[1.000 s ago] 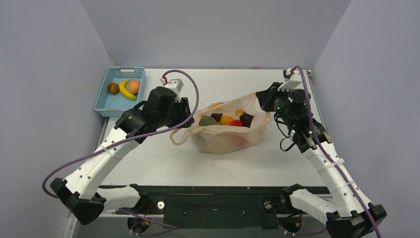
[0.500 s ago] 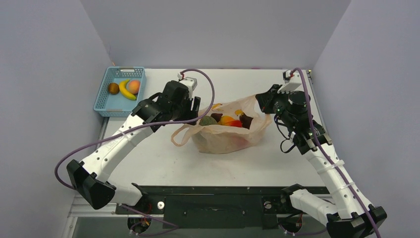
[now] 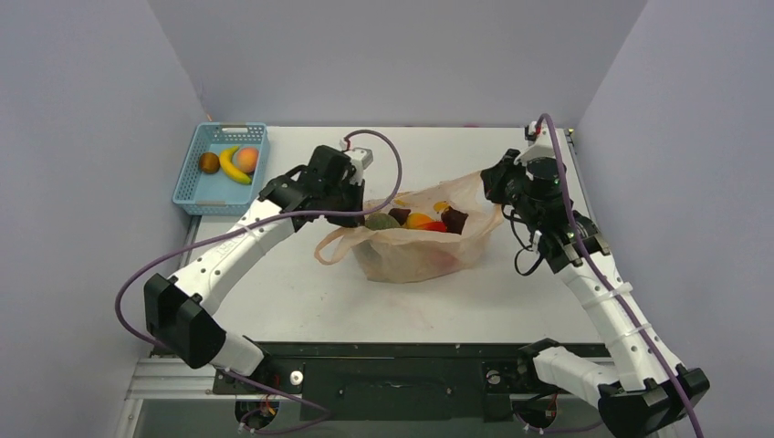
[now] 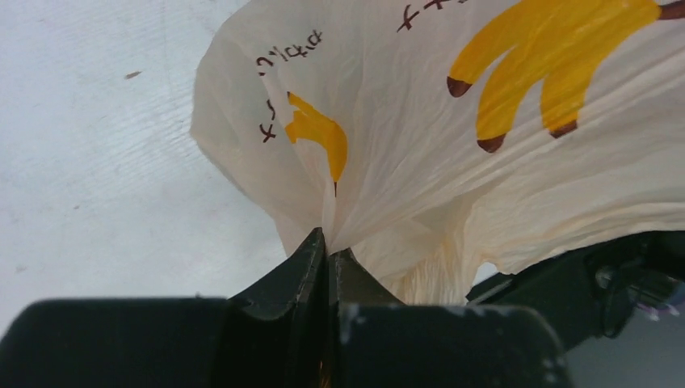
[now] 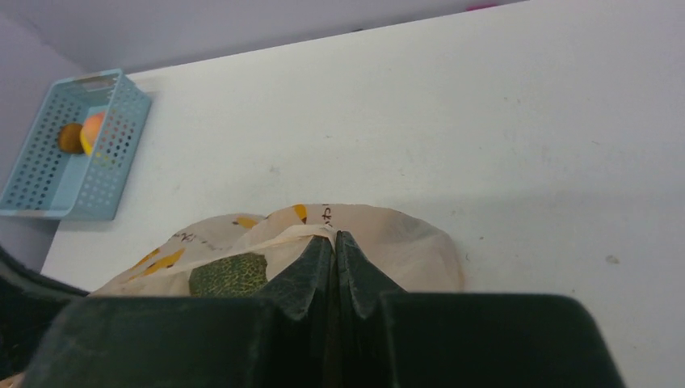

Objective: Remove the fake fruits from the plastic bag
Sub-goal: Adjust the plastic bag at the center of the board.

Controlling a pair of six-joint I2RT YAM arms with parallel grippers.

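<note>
The peach plastic bag (image 3: 415, 251) with yellow banana prints lies mid-table, its mouth open upward. Inside show a green melon ball (image 3: 381, 221), an orange piece (image 3: 418, 220), a red piece (image 3: 436, 226) and a dark brown piece (image 3: 454, 219). My left gripper (image 3: 363, 208) is shut on the bag's left rim; in the left wrist view the film (image 4: 420, 121) fans out from the pinched tips (image 4: 329, 246). My right gripper (image 3: 488, 187) is shut on the right rim (image 5: 307, 230), with the melon (image 5: 229, 273) just beyond it.
A blue mesh basket (image 3: 187, 182) stands at the far left corner holding a banana (image 3: 235, 164), a peach-coloured fruit (image 3: 247, 159) and a brown one (image 3: 209, 162). It also shows as a blue basket (image 5: 105, 174) in the right wrist view. A loop handle (image 3: 330, 248) droops left of the bag.
My left gripper moved right from beside the bag to its left rim and shut on the film. The right gripper kept its grip and shifted slightly.
</note>
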